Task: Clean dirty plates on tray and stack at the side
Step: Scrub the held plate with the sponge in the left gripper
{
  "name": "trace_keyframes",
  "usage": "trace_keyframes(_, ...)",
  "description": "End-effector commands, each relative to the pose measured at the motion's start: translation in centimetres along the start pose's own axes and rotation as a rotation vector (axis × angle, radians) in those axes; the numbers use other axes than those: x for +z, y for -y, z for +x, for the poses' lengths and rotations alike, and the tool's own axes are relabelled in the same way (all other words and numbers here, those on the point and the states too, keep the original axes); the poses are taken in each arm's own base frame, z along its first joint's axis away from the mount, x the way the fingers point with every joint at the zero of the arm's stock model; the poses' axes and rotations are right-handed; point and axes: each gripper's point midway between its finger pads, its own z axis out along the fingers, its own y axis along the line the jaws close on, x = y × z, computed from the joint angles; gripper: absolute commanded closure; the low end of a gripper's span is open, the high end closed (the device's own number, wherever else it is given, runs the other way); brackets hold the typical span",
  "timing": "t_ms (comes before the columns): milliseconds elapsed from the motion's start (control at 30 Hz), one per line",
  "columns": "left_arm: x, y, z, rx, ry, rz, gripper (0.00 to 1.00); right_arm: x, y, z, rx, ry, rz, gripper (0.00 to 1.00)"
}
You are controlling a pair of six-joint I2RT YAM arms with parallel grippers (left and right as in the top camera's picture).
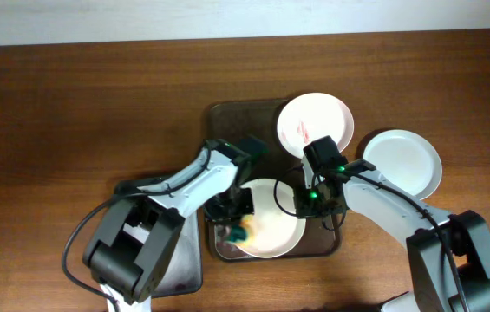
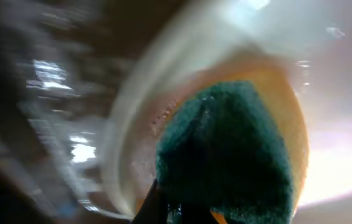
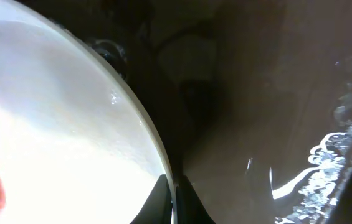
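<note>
**A:** One wide brown wooden table [image 1: 71, 104] carried everything, yes? And what of the room?

**B:** Yes, the top was flat wood. Of the room I saw only a pale strip along the far edge. In the middle lay the large dark brown rectangular tray [image 1: 227, 117] with its low rim. Its floor looked wet and shiny in the right wrist view. A smaller silver-grey tray [image 1: 188, 264] lay near the left arm.

**A:** Where were the plates?

**B:** The round shallow pale plate [image 1: 271, 243] lay inside the brown tray, at the near end. The round pinkish-white plate [image 1: 314, 123], with red smears, sat at the far right corner and hung over the rim. The round white plate [image 1: 402, 162] stood on the table just beside the tray, on the right.

**A:** How would such a plate handle?

**B:** I judged it stiff, rather light, maybe breakable, and slippery when wet. The flat middle gave nothing to grip, so the rim was the place to take it.

**A:** And the grippers?

**B:** The right gripper [image 1: 310, 204] was closed on the pale plate's right rim, and its fingertips [image 3: 191, 208] pinched the edge. The left gripper [image 1: 243, 227] was closed on a soft green-and-yellow sponge [image 2: 225, 155], which rested on the same plate.
</note>
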Motion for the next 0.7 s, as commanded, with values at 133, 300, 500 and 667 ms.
trace_keyframes(133, 0.8, 0.3, -5.3, -0.016, 0.127, 0.133, 1.0, 0.4, 2.5, -0.3, 0.066, 0.022, 0.117, 0.96)
trace_keyframes(300, 0.2, 8.6, -0.3, 0.174, -0.01, 0.408, 1.0, 0.4, 2.2, -1.6, 0.179, 0.079, 0.097, 0.96)
trace_keyframes(500, 3.8, 4.8, 1.6, 0.128, -0.015, 0.189, 1.0, 0.4, 2.1, -1.6, 0.178, 0.08, 0.096, 0.96)
trace_keyframes(667, -3.0, 2.3, -7.9, 0.076, 0.333, 0.103, 1.0, 0.4, 2.2, -1.5, 0.179, 0.074, 0.099, 0.96)
